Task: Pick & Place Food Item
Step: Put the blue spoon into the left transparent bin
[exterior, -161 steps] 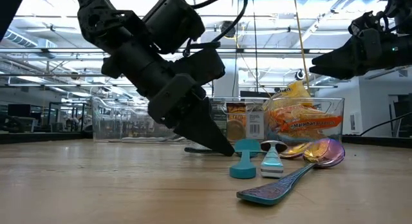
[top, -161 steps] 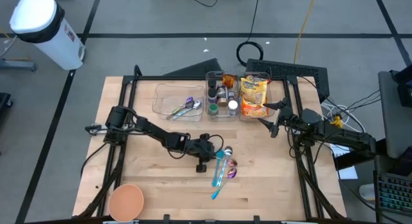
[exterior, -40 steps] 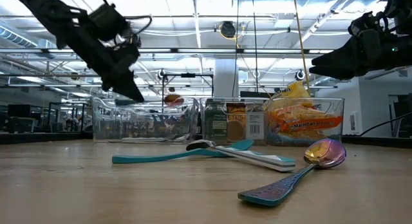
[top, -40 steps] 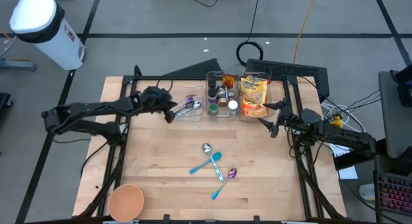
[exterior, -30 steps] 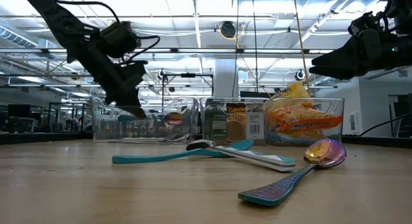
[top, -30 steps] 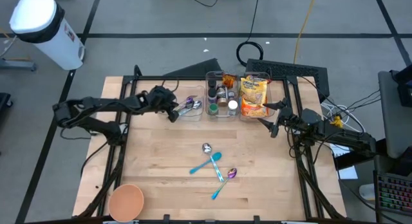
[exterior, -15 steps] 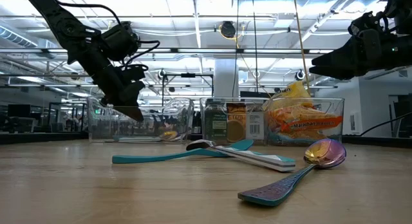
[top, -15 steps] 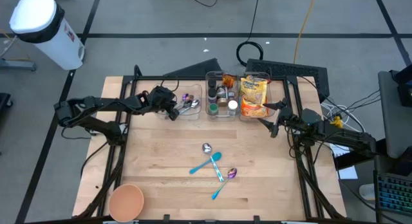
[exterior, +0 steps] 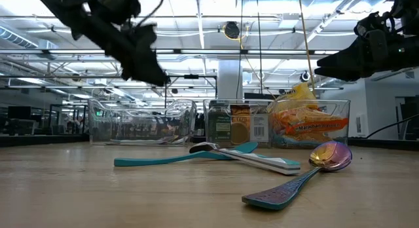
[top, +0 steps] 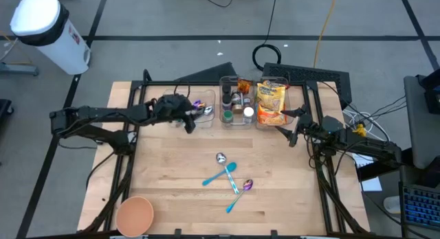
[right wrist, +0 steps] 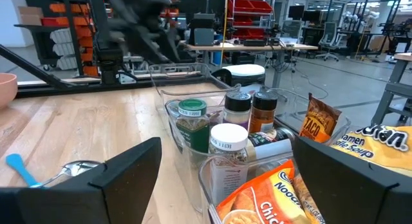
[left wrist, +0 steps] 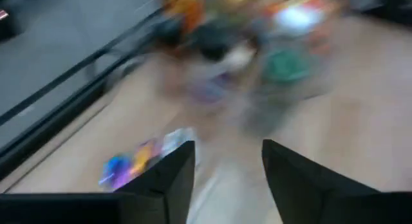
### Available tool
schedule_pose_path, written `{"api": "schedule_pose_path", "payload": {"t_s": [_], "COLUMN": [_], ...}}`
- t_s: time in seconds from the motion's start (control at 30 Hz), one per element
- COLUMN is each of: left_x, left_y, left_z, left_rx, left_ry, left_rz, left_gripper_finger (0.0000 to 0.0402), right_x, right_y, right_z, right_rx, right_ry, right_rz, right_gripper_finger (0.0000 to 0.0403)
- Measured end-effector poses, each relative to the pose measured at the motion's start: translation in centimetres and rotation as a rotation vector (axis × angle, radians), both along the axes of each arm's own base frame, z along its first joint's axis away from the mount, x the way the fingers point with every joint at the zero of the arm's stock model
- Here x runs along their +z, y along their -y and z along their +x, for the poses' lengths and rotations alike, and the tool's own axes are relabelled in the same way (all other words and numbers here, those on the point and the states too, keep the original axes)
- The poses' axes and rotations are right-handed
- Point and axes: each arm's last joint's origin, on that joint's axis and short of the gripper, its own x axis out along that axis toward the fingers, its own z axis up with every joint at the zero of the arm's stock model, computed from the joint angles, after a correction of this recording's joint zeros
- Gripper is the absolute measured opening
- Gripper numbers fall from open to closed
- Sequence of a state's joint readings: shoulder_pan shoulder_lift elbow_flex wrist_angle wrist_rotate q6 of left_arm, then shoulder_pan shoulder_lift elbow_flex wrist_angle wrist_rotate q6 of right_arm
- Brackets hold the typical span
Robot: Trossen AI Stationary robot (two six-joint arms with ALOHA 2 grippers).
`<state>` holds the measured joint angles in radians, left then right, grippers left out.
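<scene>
Snack bags (top: 271, 101) are sitting in the right bin (top: 284, 81), looking light, crinkly and crushable, best pinched at the top edge. Left hand (top: 190, 121) is hovering, fingers apart and empty, over the spoon bin (top: 148, 101); right hand (top: 287, 131) is waiting wide open, empty, beside the bags.

Two dark jointed arms trail black cables (matte black wedge-shaped jaws).

High view straight down; low view table-level; both share spoons (top: 227, 178).
</scene>
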<state>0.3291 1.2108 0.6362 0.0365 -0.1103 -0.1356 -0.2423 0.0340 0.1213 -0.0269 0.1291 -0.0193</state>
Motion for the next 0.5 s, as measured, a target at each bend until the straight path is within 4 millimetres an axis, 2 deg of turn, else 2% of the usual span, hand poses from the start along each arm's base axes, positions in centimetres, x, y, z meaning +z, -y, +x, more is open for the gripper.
{"api": "schedule_pose_path", "payload": {"t_s": [0.1,0.27,0.5], "left_x": [1.5,2.7,1.0], "left_y": [2.3,6.5,12.0], "left_z": [0.7,1.6,3.2], "left_rx": [-0.151,-0.381,-0.555], "left_ry": [0.068,0.176,0.15], "left_rz": [-0.017,-0.028,0.007], "left_gripper_finger": [0.021,0.0227,0.0228], "right_x": [0.0,0.0,0.0], "right_y": [0.0,0.0,0.0], "right_z": [0.0,0.0,0.0], "right_rx": [0.0,0.0,0.0], "right_ry": [0.0,0.0,0.0], "right_rz": [0.0,0.0,0.0], "right_gripper_finger": [0.0348,0.0348,0.0348]}}
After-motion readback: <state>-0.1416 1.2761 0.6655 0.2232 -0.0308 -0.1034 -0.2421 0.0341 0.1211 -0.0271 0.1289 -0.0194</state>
